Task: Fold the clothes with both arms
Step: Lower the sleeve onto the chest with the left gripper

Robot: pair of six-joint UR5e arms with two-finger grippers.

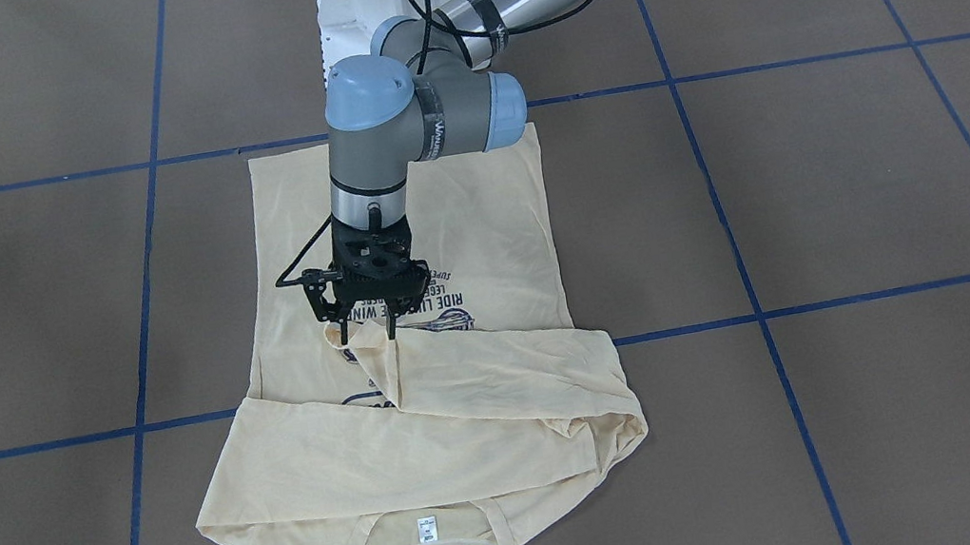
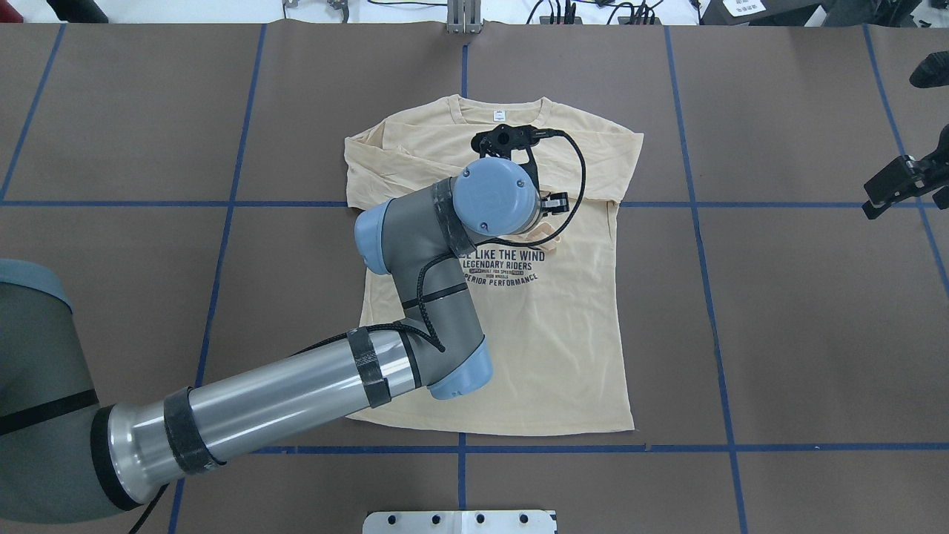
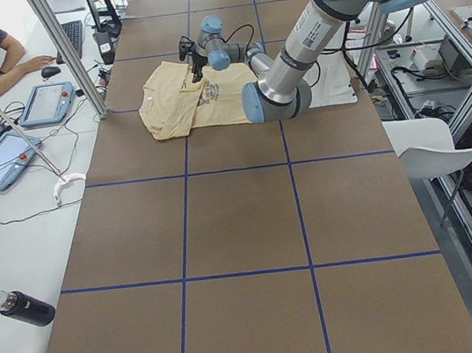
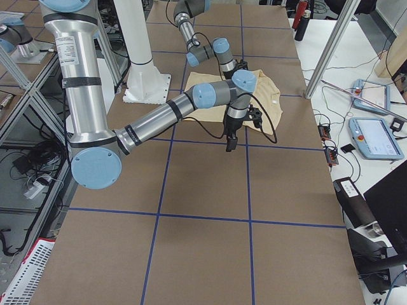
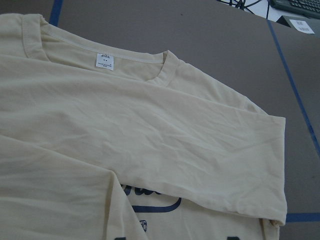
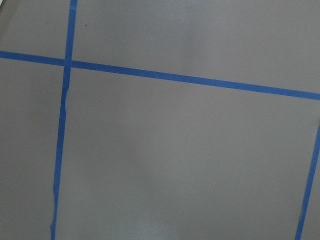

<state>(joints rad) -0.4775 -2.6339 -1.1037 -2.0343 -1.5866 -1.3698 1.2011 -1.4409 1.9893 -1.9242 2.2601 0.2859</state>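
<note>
- Table (image 2: pixel 801 311): brown top ruled into squares by blue tape lines (image 2: pixel 704 245).
- Left arm (image 2: pixel 296 393): reaches from the robot's left side across the table, with its wrist over the chest of the shirt.
- Right arm (image 4: pixel 152 121): held out over bare table, well apart from the shirt.
- Shirt (image 2: pixel 563 334): pale cream-yellow, lying flat near the middle of the table, front up. The hem is toward the robot and the collar is away from it.
- Sleeve (image 1: pixel 498 357): the one on the robot's left, laid slantwise across the chest, its cuff resting on the navy print (image 2: pixel 500 267).
- Left gripper (image 1: pixel 367 333): slants down at the cuff. The jaws stand apart with a fingertip at either side of the cuff end, not pinching it.
- Right gripper (image 2: pixel 897 185): hangs over the table well in from its edge. Its jaws are wide apart.
- Neck label (image 1: pixel 427 528): small and white, inside the collar.
</note>
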